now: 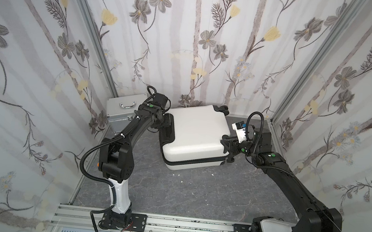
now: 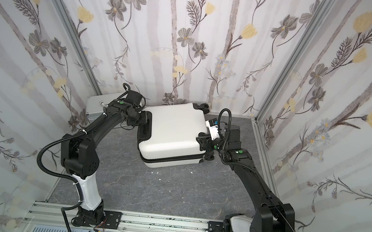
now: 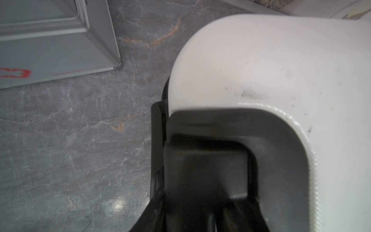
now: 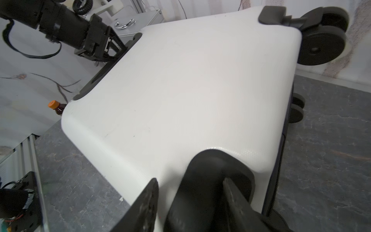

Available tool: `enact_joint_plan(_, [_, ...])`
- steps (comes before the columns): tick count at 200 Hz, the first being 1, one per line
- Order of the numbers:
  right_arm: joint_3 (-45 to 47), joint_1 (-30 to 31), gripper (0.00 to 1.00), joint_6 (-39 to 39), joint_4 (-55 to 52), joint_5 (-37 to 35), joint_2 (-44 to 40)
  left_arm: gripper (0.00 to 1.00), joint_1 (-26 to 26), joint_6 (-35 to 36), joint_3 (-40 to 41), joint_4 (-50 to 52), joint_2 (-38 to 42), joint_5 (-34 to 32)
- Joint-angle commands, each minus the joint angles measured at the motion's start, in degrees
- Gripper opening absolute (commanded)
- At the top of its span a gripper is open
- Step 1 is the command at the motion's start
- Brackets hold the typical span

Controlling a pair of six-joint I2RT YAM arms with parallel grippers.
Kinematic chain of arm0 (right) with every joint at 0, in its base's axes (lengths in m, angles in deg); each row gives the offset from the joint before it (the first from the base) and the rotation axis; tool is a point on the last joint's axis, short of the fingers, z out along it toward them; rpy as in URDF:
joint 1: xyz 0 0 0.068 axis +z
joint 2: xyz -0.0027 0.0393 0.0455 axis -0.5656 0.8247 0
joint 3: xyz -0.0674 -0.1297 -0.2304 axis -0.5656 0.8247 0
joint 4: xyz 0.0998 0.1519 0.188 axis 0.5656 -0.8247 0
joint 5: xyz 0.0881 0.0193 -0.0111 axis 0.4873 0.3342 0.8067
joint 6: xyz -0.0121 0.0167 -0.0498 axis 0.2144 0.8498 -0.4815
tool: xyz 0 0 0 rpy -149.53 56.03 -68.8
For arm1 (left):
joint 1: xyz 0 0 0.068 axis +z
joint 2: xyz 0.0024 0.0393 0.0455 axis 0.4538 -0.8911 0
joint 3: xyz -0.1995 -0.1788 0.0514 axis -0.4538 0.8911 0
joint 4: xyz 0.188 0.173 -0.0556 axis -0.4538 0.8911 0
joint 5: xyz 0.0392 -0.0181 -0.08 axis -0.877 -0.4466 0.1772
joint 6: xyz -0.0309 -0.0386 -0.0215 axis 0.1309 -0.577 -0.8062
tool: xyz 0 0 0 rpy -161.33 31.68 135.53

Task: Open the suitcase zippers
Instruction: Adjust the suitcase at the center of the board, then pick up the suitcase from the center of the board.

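Note:
The white suitcase (image 1: 197, 132) (image 2: 171, 129) lies flat on the grey table, wheels toward the right. Its black zipper (image 1: 194, 163) (image 2: 173, 161) runs along the middle seam and looks closed on the front side. A short stretch of zipper (image 3: 165, 90) shows in the left wrist view. My left gripper (image 1: 167, 124) (image 2: 144, 120) (image 3: 204, 152) is at the black handle recess, its fingers pressed against both sides of the handle (image 3: 206, 172). My right gripper (image 1: 226, 144) (image 2: 201, 141) (image 4: 189, 180) stands open astride the black wheel mount (image 4: 210, 180) at the near right corner, with a gap on one side.
A silver metal case (image 1: 124, 110) (image 2: 96, 106) (image 3: 50, 50) stands at the back left behind my left arm. A brown bottle with an orange cap (image 4: 57, 106) shows past the suitcase. Papered walls close in on three sides. The aluminium rail (image 1: 169, 223) bounds the front.

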State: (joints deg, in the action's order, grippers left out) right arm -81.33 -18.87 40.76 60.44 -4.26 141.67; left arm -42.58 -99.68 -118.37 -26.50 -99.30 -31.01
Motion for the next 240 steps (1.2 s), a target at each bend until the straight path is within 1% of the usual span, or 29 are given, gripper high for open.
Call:
enact_joint_plan(1, [0.7,0.0,0.61,0.5,-4.3,2.5,-3.0,0.45,-0.1,2.6,-3.3,3.5,-2.7,-2.6])
enact_joint_plan(14, [1.4,-1.3,0.66,0.7,-3.8,-0.1,-6.1,0.5,-0.1,3.2,-5.0,4.0,-2.2,-3.0])
enact_joint_plan(27, [2.5,-3.9,0.69,1.4,-3.0,-2.4,-9.6,0.54,-0.2,4.0,-5.3,3.8,-0.5,-3.4])
enact_joint_plan(40, [4.3,-7.0,0.7,2.5,-1.6,-3.3,-13.5,0.57,-0.1,5.7,-4.4,3.0,2.6,-3.3])
enact_joint_plan(48, [5.9,-8.8,0.7,3.2,-0.4,-3.3,-16.1,0.59,-0.2,7.4,-3.6,2.0,4.8,-2.9])
enact_joint_plan(66, [10.6,-11.5,0.71,5.5,4.2,-4.2,-22.2,0.62,-1.5,14.6,-1.2,-0.9,9.9,-0.2])
enact_joint_plan(75, [14.3,-12.3,0.71,6.8,7.0,-4.6,-25.2,0.62,-2.8,18.3,-0.1,-2.5,12.5,0.7])
enact_joint_plan(88, [18.4,-12.7,0.71,8.8,10.7,-5.1,-29.0,0.63,-5.6,24.2,1.5,-4.8,15.7,4.3])
enact_joint_plan(106, [23.8,-12.7,0.71,12.4,14.7,-7.2,-33.6,0.66,-11.6,33.6,3.7,-6.9,18.5,10.6])
enact_joint_plan(119, [27.7,-12.8,0.71,15.4,17.3,-9.1,-37.3,0.69,-16.3,37.4,4.3,-8.2,18.8,12.8])
enact_joint_plan(133, [31.6,-12.7,0.7,17.5,19.5,-9.6,-41.4,0.7,-20.4,39.3,1.5,-6.3,16.4,15.2])
enact_joint_plan(139, [33.5,-12.7,0.7,19.7,20.9,-10.4,-43.0,0.7,-21.8,39.6,-0.3,-4.9,14.8,16.0])
enact_joint_plan(149, [37.3,-12.8,0.7,23.2,24.4,-10.7,-46.1,0.7,-24.0,40.9,-4.1,-1.1,11.7,17.4])
enact_joint_plan(169, [41.2,-12.8,0.69,25.3,25.5,-12.9,-50.7,0.7,-27.9,44.9,-12.3,6.4,4.8,18.5])
enact_joint_plan(179, [42.4,-12.8,0.68,26.6,26.3,-12.8,-52.3,0.71,-29.8,46.5,-16.4,9.7,1.1,18.6])
enact_joint_plan(198, [44.7,-12.7,0.68,28.7,28.6,-10.5,-53.9,0.71,-32.2,48.2,-25.4,13.7,-6.0,18.3])
enact_joint_plan(221, [46.2,-12.7,0.7,28.8,30.0,-7.3,-54.8,0.72,-34.1,49.5,-35.5,16.2,-13.2,18.5])
enact_joint_plan(240, [46.8,-12.6,0.7,29.1,30.3,-6.2,-55.0,0.73,-35.2,50.0,-40.6,16.4,-17.3,18.0])
